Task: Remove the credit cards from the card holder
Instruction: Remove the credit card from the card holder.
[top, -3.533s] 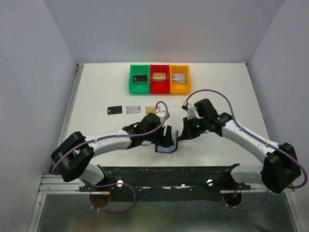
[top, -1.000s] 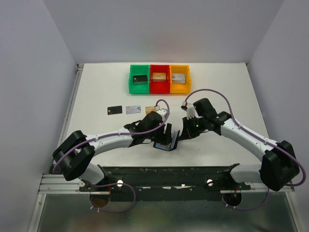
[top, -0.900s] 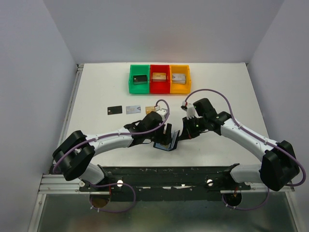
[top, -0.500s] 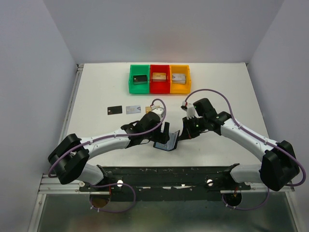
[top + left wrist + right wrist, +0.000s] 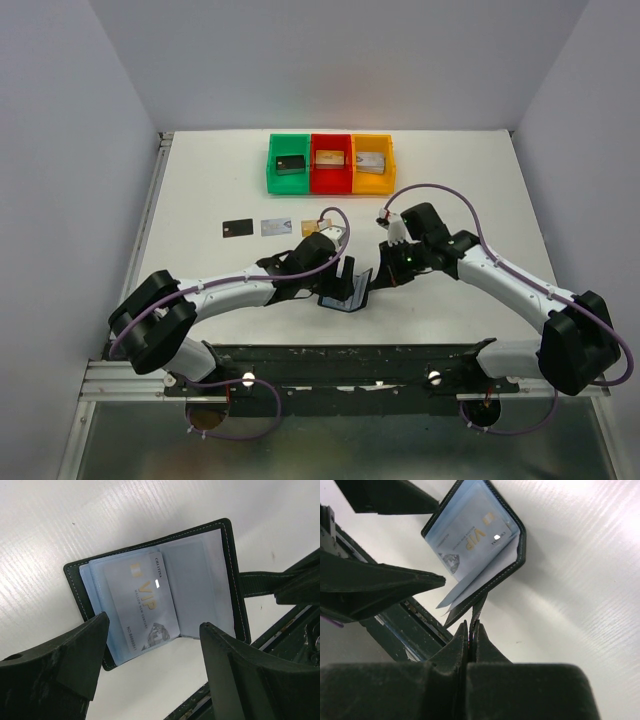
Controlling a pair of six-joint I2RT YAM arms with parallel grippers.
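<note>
While clamping the card holder [image 5: 200,580] in the right pincer [image 5: 471,627], lower the wide-open left pincer [image 5: 152,627] astride the VIP card [image 5: 142,600] beneath it. Close gently, slide outward.

- Bright, even overhead light on the white table [image 5: 200,200]; only soft shadows under the arms.
- Left wrist view: tiny glare spot on the card [image 5: 142,600], left fingers [image 5: 60,665] dark and blurry.
- Right wrist view: same glint, right fingers [image 5: 452,655] out of focus.
</note>
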